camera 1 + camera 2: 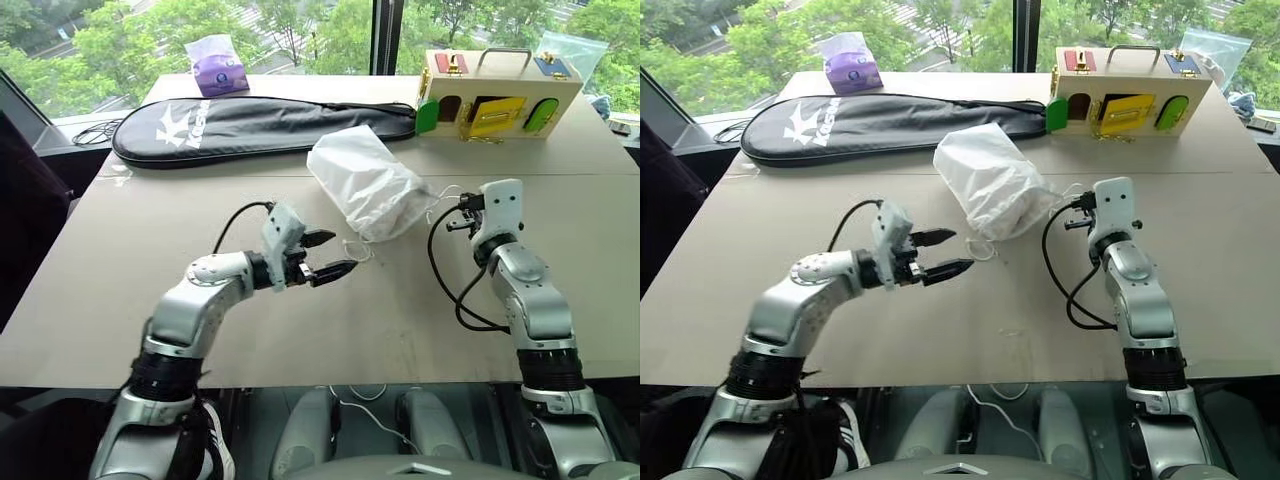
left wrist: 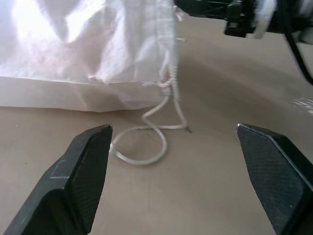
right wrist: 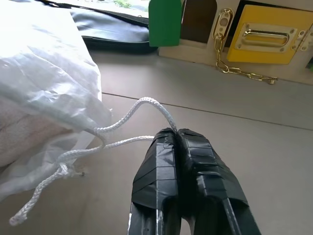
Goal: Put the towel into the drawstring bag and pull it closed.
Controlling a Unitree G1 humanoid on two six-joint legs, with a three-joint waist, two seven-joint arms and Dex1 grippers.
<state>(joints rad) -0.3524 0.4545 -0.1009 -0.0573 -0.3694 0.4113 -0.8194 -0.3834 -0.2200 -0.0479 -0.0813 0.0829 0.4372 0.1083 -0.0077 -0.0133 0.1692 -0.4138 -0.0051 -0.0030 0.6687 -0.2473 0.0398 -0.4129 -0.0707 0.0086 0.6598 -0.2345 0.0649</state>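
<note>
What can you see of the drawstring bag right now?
The drawstring bag is a thin, white, crinkly, semi-translucent pouch lying on its side on the tan table, bulging, mouth gathered toward the robot. Thin white cords trail from the mouth: one loops loose on the table before the open left hand; the right hand is shut on another.

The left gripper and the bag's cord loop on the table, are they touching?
Apart. In the left wrist view the left gripper is open and the cord loop lies on bare table between its fingers.
</note>
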